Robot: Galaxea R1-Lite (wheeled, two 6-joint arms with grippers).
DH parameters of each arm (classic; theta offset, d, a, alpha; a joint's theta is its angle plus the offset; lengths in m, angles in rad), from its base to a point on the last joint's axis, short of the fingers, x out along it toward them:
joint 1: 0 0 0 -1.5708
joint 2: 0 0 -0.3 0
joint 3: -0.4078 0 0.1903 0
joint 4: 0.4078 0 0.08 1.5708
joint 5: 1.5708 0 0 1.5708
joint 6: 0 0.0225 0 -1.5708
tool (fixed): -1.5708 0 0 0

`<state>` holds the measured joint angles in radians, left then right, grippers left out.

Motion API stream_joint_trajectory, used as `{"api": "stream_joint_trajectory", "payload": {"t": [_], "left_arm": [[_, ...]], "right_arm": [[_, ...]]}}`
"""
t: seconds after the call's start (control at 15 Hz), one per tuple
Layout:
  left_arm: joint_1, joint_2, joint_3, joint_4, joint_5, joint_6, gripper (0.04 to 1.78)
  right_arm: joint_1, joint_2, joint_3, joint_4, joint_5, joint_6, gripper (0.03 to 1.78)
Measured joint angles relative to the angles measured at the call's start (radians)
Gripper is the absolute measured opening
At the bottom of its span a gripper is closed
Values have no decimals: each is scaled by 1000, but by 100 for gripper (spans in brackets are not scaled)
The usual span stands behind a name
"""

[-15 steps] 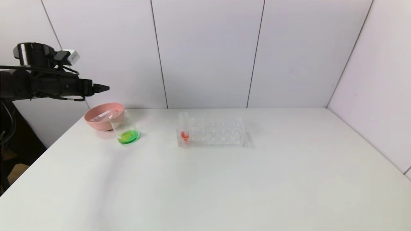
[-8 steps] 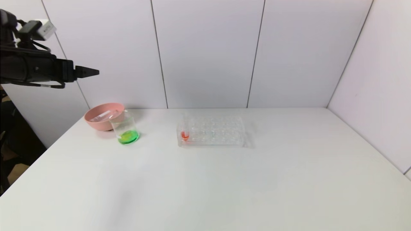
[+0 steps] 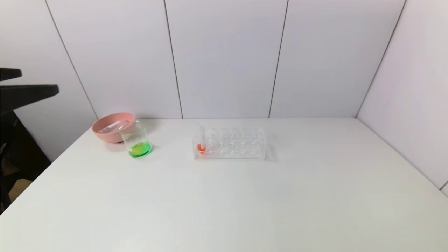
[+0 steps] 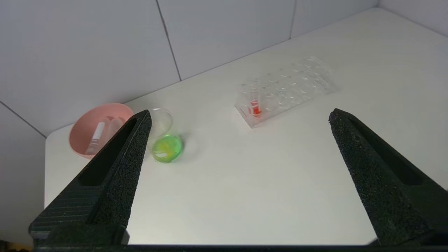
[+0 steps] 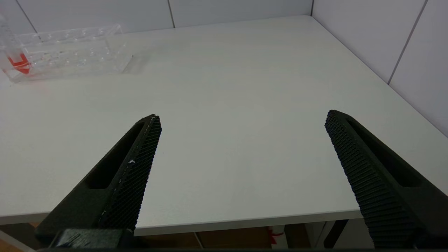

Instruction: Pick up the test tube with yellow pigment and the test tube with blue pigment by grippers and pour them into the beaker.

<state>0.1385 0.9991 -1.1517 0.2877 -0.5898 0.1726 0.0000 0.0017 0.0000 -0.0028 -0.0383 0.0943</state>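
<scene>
The beaker stands at the back left of the table with green liquid in its bottom; it also shows in the left wrist view. No tube with yellow or blue liquid is in view. Two clear tubes lie in the pink bowl. My left gripper is open and empty, high at the left edge of the head view, off the table's left side and apart from the beaker. In its wrist view the jaws stand wide apart. My right gripper is open and empty above the table's near right edge.
A clear many-holed rack stands at the back middle with one red-liquid tube in its left end; it also shows in the right wrist view. White walls close the back and right sides.
My left arm has pulled back to the left, so only its two separated fingers show at the frame's edge. Beaker, bowl and rack have not moved.
</scene>
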Motion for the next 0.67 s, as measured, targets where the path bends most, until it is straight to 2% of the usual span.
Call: {"api": "stream_joint_trajectory", "payload": {"t": [0.2,0.4,0.53,0.67], "left_arm": [[-26,-252,33,184,-31,5,176],[-44,-496,55,399,-21,6,176],[-67,-624,88,532,17,8,176],[-92,-720,159,607,101,36,176]], "right_arm": [[0,0,0,0,0,0,171],[0,0,0,0,0,0,171],[0,0,0,0,0,0,171],[0,0,0,0,0,0,171]]}}
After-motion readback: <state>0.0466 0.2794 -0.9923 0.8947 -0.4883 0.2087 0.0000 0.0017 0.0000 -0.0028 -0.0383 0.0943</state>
